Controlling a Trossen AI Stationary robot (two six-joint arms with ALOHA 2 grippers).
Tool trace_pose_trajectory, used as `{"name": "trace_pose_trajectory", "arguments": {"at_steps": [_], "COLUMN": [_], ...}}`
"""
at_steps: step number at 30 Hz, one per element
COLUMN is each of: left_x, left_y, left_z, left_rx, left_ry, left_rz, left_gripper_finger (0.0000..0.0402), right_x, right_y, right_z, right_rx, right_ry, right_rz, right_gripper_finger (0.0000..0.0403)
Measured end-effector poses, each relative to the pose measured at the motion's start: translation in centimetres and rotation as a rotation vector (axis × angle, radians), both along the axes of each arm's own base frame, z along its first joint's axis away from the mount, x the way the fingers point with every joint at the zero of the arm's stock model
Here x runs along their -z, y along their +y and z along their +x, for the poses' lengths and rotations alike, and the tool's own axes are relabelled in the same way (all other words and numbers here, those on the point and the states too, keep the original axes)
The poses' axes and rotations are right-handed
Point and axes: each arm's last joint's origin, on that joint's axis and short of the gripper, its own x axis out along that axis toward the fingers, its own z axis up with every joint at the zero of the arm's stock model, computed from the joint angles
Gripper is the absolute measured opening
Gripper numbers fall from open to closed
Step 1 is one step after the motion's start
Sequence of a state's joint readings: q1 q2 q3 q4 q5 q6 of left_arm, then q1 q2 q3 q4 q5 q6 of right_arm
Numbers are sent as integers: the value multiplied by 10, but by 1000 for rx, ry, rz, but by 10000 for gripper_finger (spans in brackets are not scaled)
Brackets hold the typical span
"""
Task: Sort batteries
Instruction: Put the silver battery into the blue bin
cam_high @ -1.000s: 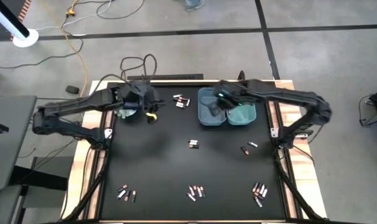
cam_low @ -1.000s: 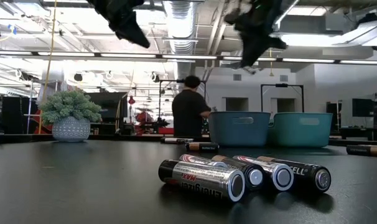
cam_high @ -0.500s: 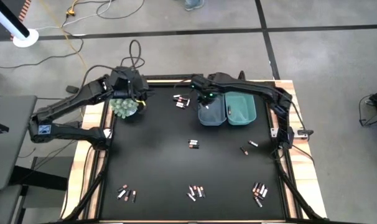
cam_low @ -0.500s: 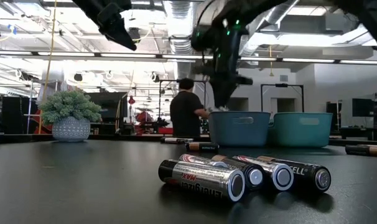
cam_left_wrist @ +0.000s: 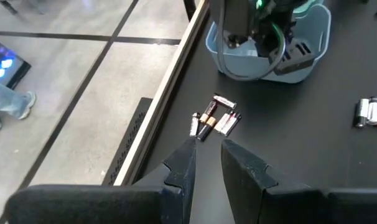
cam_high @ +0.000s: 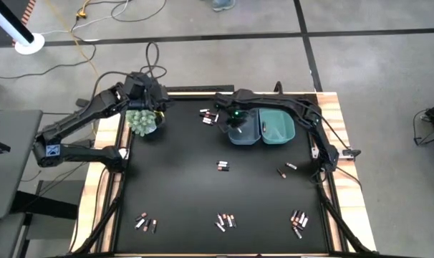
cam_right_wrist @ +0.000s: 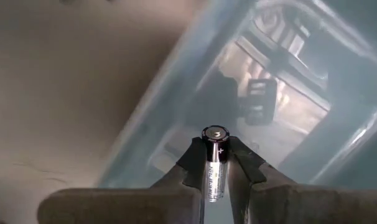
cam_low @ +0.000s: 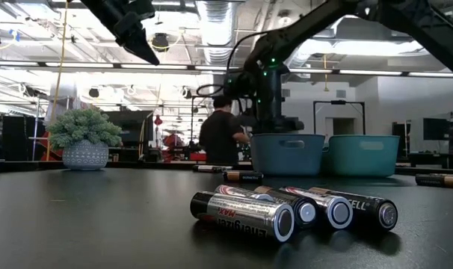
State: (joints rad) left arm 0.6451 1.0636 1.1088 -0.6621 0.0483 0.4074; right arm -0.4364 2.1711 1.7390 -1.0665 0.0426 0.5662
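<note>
Right arm: we've got its fingers point(cam_right_wrist: 214, 163) pinching a single black-and-silver battery point(cam_right_wrist: 213, 167), plus end facing out, right at the near wall of the blue bin point(cam_high: 240, 133), upper middle of the overhead frame.
Right arm, low view: it comes down from the top right and ends just above the blue bin's rim point(cam_low: 286, 137).
Left arm: parked at the upper left of the overhead shot, over the little potted plant point(cam_high: 143, 122) at the counter's point(cam_high: 174, 186) corner. Its fingers point(cam_left_wrist: 205, 163) are slightly apart with nothing between them.
Bins: the blue one and a teal bin point(cam_high: 277, 127) touch side by side near the top edge of the counter.
Loose batteries: a small bunch point(cam_high: 208, 116) just left of the blue bin, three mid-counter, a couple point(cam_high: 286, 169) to the right, and three clusters along the bottom edge, left point(cam_high: 145, 223), middle point(cam_high: 225, 221) and right point(cam_high: 299, 221).
Low view foreground: four batteries point(cam_low: 294, 211) lying side by side, ends toward us.
Background: a person point(cam_low: 221, 137) stands beyond the counter, back turned to us.
</note>
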Motion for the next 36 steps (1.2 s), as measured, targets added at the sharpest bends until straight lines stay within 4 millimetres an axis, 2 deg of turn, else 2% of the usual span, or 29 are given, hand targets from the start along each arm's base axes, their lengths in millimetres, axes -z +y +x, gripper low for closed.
{"name": "trace_pose_trajectory", "arguments": {"at_steps": [4, 11, 22, 28, 30, 36], "left_x": [0, 0, 0, 0, 0, 0], "left_y": [0, 0, 0, 0, 0, -14], "left_z": [0, 0, 0, 0, 0, 10], "left_rx": [-3, -7, -18, -36, -41, -8], "left_ry": [0, -4, -12, -27, -34, -64], "left_rz": [-1, -6, -18, -40, -52, -107], "left_gripper_finger": [70, 70, 70, 70, 70, 70], "right_x": [10, 8, -12, -45, -62, -121], "right_y": [-2, -1, -1, 1, 4, 29], "right_z": [0, 0, -5, -18, -26, -62], "right_rx": [2, -12, -37, -34, -31, -43], "right_ry": [27, 26, -8, -39, -30, -1], "right_rz": [16, 9, -17, -48, -96, -226], "right_gripper_finger": [50, 54, 125, 157, 161, 153]}}
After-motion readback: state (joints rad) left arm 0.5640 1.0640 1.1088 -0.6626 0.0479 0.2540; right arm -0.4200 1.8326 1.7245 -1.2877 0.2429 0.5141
